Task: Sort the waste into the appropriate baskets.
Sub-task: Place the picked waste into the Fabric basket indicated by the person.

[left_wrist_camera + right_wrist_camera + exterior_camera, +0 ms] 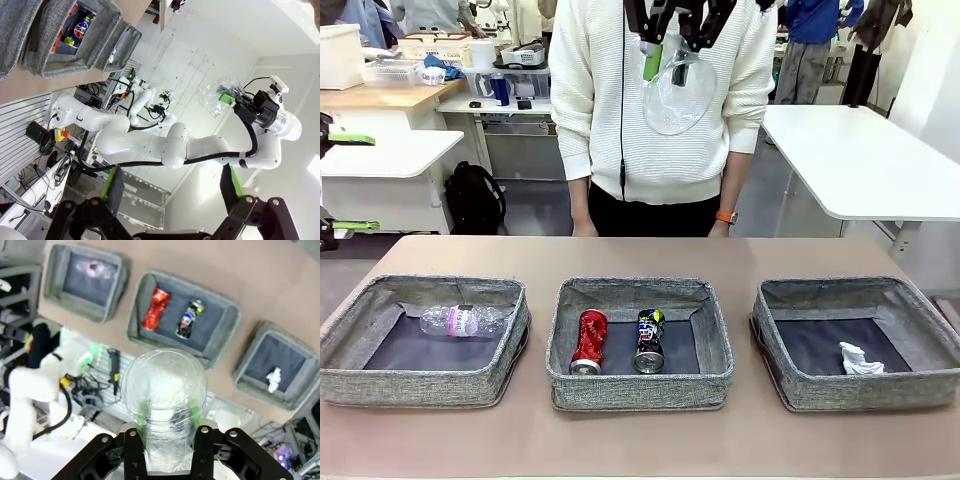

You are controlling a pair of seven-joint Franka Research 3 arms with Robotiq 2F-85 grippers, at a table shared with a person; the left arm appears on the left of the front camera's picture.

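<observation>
Right gripper [169, 432] raised high above the tabletop [640, 440], in front of the person's [665, 110] chest in the front view. Its fingers [141, 420] pinch the clear plastic cup [165, 395] between them; cup walls pressed in at the green pads, open mouth pointing away from the wrist, down toward the baskets. In the front view the cup hangs below the gripper, tilted.

Left gripper [170, 192] off to the left side, fingers [114, 187] spread wide, nothing between them.

Left basket [350, 375]: clear plastic bottle with pinkish label [465, 320] lying on its side near the far wall.
Middle basket [640, 390]: red drink can [589, 341] and dark multicoloured drink can [649, 340], lying side by side, apart.
Right basket [800, 390]: small white paper wad [860, 359] toward the near right corner.

The person stands at the far edge, hands down by the tabletop edge.
</observation>
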